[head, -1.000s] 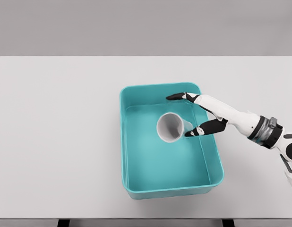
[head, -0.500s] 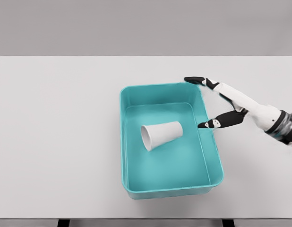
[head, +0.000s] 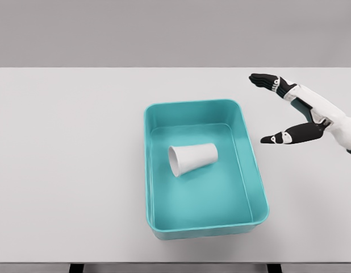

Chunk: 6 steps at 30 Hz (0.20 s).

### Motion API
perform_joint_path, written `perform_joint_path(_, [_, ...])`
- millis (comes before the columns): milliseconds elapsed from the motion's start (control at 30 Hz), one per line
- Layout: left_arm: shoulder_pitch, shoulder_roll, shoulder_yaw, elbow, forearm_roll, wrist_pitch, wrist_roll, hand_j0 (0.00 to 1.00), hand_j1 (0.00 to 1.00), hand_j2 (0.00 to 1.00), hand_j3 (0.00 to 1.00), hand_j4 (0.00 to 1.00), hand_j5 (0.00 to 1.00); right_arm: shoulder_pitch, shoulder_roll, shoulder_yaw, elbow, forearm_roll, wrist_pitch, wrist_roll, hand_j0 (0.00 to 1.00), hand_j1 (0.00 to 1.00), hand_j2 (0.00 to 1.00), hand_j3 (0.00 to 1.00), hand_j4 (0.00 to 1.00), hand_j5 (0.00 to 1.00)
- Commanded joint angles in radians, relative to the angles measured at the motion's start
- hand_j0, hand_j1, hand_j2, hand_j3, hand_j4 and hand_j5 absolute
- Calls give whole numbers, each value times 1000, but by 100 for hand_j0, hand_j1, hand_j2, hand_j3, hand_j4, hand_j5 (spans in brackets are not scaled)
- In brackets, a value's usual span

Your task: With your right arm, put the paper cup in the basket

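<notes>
White paper cup [head: 193, 160] lies on its side on the floor of the teal rectangular plastic basket [head: 150, 170], roughly at the middle of the basin and slightly toward the far end. Its long axis runs left to right across the basket with a slight tilt: the open mouth faces left and a little toward the viewer, the narrower closed base points right. The right hand [head: 289, 111] is outside the basket, above the pale grey surface [head: 67, 165] beyond the basket's right wall, near its far right corner. The cup lies left of and nearer than the hand, well apart from it. Fingers and thumb are spread wide, holding nothing.
</notes>
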Motion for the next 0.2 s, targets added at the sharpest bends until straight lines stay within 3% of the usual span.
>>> perform_joint_path(0, [0, 0, 0, 0, 0, 0, 0, 100, 100, 100, 100, 100, 100, 0, -2, -1, -2, -8, 1, 0, 100, 100, 100, 100, 100, 100])
perform_joint_path(167, [0, 0, 0, 0, 0, 0, 0, 100, 100, 100, 100, 100, 100, 0, -2, 1, 0, -8, 1, 0, 100, 100, 100, 100, 100, 100])
